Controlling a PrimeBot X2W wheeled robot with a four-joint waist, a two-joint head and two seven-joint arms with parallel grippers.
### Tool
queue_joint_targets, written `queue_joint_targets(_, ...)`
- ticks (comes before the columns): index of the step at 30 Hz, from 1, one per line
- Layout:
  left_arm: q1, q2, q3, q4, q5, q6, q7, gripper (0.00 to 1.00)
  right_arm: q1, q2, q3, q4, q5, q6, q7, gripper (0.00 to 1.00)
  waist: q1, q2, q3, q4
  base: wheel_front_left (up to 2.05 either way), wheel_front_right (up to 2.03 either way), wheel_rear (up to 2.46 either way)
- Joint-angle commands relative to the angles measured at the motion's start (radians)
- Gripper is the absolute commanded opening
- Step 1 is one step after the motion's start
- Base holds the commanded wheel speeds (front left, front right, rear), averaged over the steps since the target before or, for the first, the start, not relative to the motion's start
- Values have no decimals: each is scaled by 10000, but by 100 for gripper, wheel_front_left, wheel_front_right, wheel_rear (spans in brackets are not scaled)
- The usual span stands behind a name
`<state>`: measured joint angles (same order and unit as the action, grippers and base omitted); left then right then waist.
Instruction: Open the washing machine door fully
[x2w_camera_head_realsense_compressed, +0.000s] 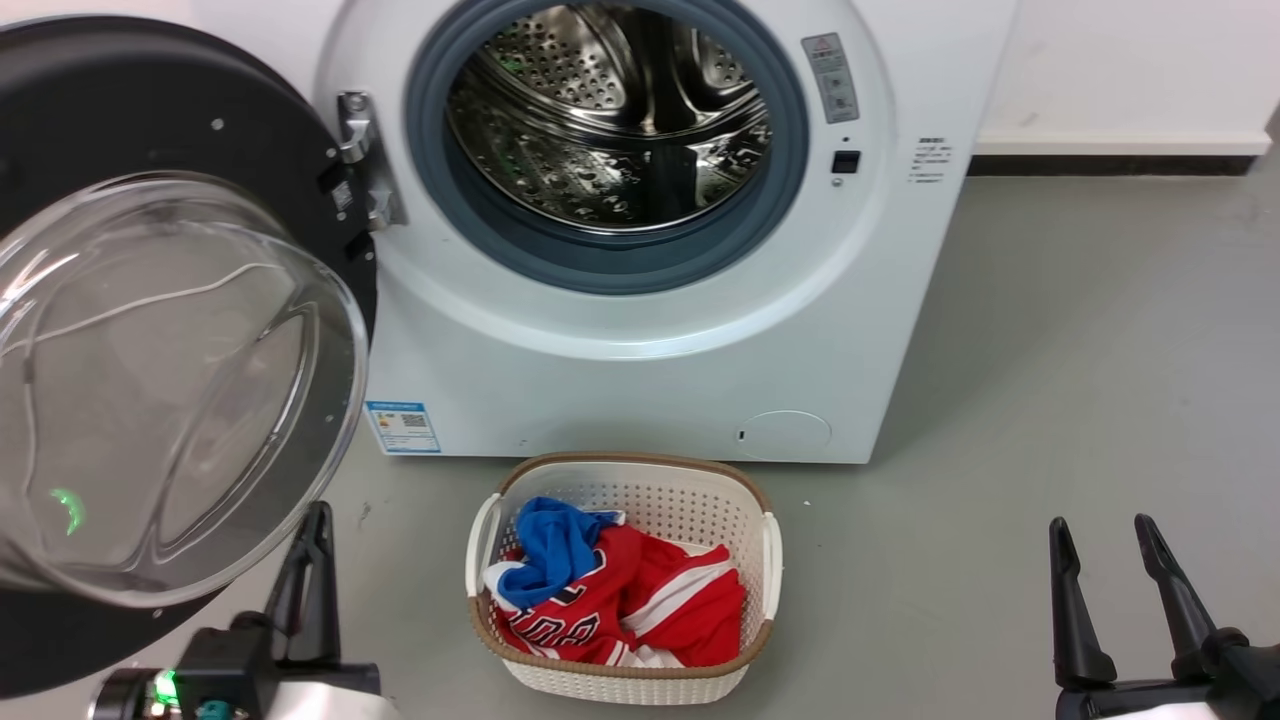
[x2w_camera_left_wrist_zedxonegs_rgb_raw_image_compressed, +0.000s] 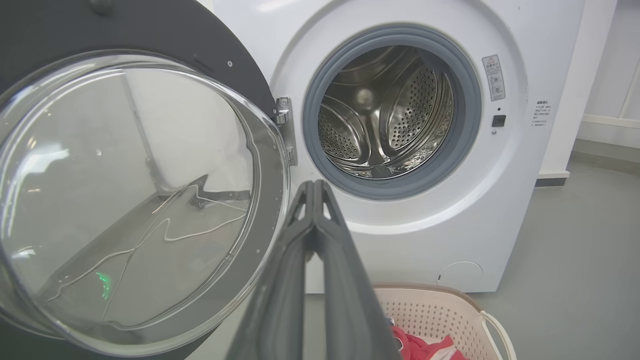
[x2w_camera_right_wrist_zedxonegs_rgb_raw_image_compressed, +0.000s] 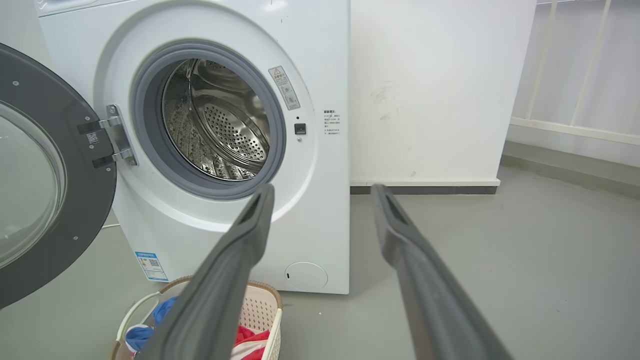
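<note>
A: Nearest the head cam: left tool (x2w_camera_head_realsense_compressed: 318, 520), lower left, fingers pressed together, holding nothing; wrist view confirms the two fingers (x2w_camera_left_wrist_zedxonegs_rgb_raw_image_compressed: 292, 280) touch at their tips.

B: Right tool?

A: Right tool (x2w_camera_head_realsense_compressed: 1105, 535), lower right, fingers spread w/ a clear gap, empty. In its own wrist view the tips (x2w_camera_right_wrist_zedxonegs_rgb_raw_image_compressed: 260, 210) point toward the machine's lower front and the floor beside it.

B: Surface & room?

A: Grey floor (x2w_camera_head_realsense_compressed: 1050, 400), smooth. White wall (x2w_camera_right_wrist_zedxonegs_rgb_raw_image_compressed: 440, 90) w/ dark skirting to the machine's right. White washing machine (x2w_camera_head_realsense_compressed: 640, 390) stands on the floor; steel drum (x2w_camera_head_realsense_compressed: 610, 120) visible through the grey-ringed opening.

B: Task item vs. tools?

A: Washing machine door (x2w_camera_head_realsense_compressed: 150, 330) swung wide to the machine's left on its metal hinge (x2w_camera_head_realsense_compressed: 362, 160), inner face and clear glass bowl toward the cam. Left tool sits just beside the door's lower rim, to its right; contact can't be told. Right tool well apart from the door, across the scene.

B: Other items?

A: Laundry basket (x2w_camera_head_realsense_compressed: 620, 680) on the floor in front of the machine, betw. the tools, holding red and blue clothes (x2w_camera_head_realsense_compressed: 620, 595).
</note>
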<state>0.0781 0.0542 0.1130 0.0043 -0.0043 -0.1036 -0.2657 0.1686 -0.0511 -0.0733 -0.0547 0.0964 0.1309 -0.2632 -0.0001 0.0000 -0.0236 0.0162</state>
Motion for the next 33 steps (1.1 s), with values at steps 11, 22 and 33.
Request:
queue_joint_targets(11,345,-33,-781,46,-30,440,23,100,281,16,-49,-188,253,-3,-22,100,1,0,70,-525,0,0,0)
queue_joint_targets(22,140,-38,-820,529,-168,655,23,100,197,16,-85,-174,326,-3,-22,100,1,0,150,-660,0,0,0)
queue_joint_targets(33,16,-42,-833,803,-240,773,23,100,189,16,-78,-144,305,-3,-21,100,1,0,127,-586,0,0,0)
